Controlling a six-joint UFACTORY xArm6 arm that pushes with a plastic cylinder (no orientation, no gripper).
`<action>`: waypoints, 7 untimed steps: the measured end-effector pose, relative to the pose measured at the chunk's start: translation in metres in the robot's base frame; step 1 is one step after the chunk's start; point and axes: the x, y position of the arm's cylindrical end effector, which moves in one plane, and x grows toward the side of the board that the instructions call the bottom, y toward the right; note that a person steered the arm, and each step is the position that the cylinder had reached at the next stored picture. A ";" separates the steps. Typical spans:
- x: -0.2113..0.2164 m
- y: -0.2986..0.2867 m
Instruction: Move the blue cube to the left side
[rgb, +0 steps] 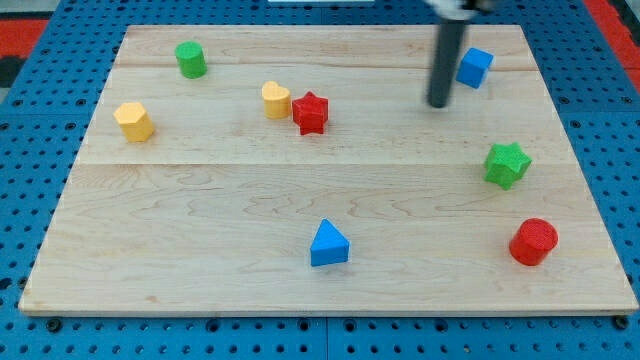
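The blue cube (474, 67) sits near the view's top right on the wooden board (200, 250). My tip (438, 104) is the lower end of the dark rod, which comes down from the view's top. The tip stands just left of and slightly below the blue cube, close to it; I cannot tell if they touch.
A red star (311, 112) touches a yellow heart-like block (277, 100) at top centre. A green cylinder (190, 59) and a yellow hexagonal block (133, 121) are at left. A green star (507, 164), a red cylinder (533, 241) and a blue triangle (329, 244) lie lower.
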 end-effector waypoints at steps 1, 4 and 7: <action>0.000 0.054; -0.029 0.103; -0.043 0.068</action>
